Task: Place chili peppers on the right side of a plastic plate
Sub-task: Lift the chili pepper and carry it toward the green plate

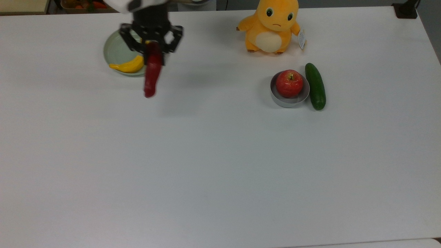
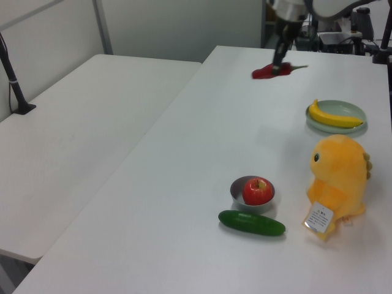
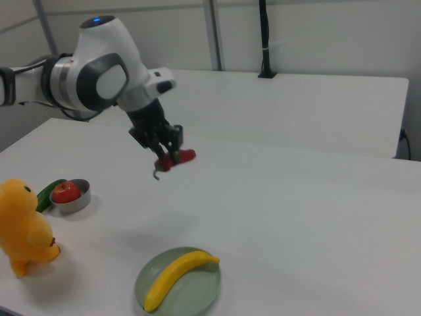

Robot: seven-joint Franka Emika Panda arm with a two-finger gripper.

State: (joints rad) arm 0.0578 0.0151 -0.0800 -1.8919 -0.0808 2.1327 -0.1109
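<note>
The jaws of the black two-finger gripper pinch the long, dark red, wrinkly chili pepper near its stem end and hold it in the air near the round, pale green plastic plate. A smooth, curved yellow banana lies in the plate. Picking up looks done; setting the chili down beside the plate is left.

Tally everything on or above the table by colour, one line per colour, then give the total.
Red: 2, the chili held in the gripper and the apple
Yellow: 1, the banana
Orange: 1, the plush toy
Dark green: 1, the cucumber
Pale green: 1, the plate
Grey: 1, the small dish
Total: 7
</note>
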